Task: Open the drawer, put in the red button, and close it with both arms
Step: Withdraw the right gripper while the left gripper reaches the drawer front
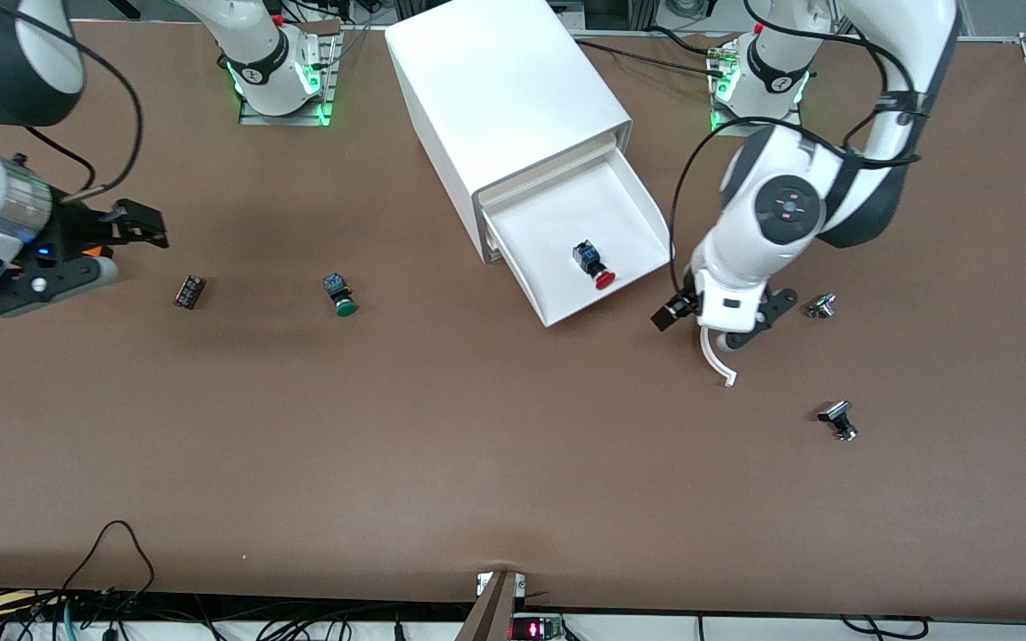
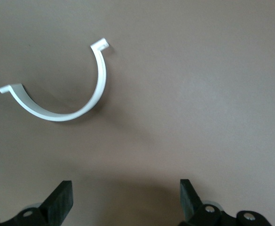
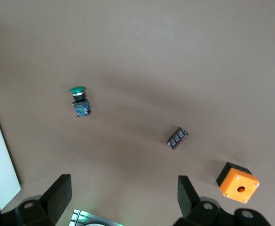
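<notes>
The white cabinet point(image 1: 513, 98) stands at the middle of the table with the drawer point(image 1: 647, 214) pulled out toward the front camera. The red button point(image 1: 596, 266) lies on its side inside the drawer. My left gripper point(image 1: 725, 312) hangs open and empty low over the table, beside the drawer's corner toward the left arm's end. In the left wrist view its fingers point(image 2: 62, 202) spread wide over the brown table, with the white curved clip ahead of them. My right gripper point(image 1: 126, 245) is open and empty over the table at the right arm's end; the right wrist view shows its fingers point(image 3: 57, 195) wide apart.
A white curved clip point(image 1: 716, 356) point(image 2: 66, 106) lies under the left gripper. Two small silver parts point(image 1: 820, 306) point(image 1: 838, 418) lie toward the left arm's end. A green-capped button point(image 1: 339, 294) point(image 3: 79, 101), a small dark component point(image 1: 190, 291) point(image 3: 177, 138) and an orange box point(image 3: 238, 182) lie toward the right arm's end.
</notes>
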